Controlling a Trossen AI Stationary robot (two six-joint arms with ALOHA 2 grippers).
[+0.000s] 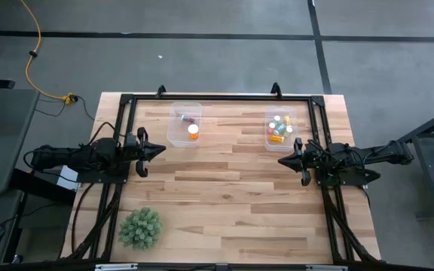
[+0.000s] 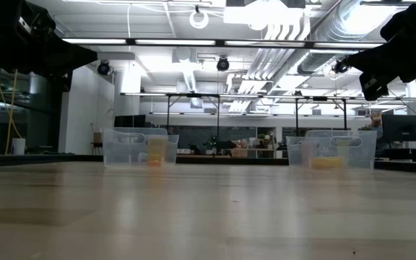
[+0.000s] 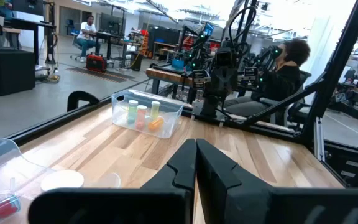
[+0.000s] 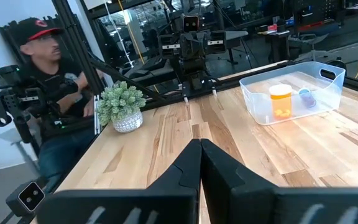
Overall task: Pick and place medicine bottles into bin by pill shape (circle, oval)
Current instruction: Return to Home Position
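Overhead, the left gripper hangs over the left side of the table. Its tip points across at the right gripper, which faces it from the right side, well apart. The wrist views show each gripper with its fingers pressed flat together, and nothing is held between them. A clear left bin sits just past the left gripper's tip toward the far edge. It holds an orange bottle with a white cap and a smaller bottle with red contents. The right bin sits just past the right gripper on the same far side, with a cluster of medicine bottles inside. A green plant stands well to the near side of the left gripper. A seated person shows beyond the table's left end.
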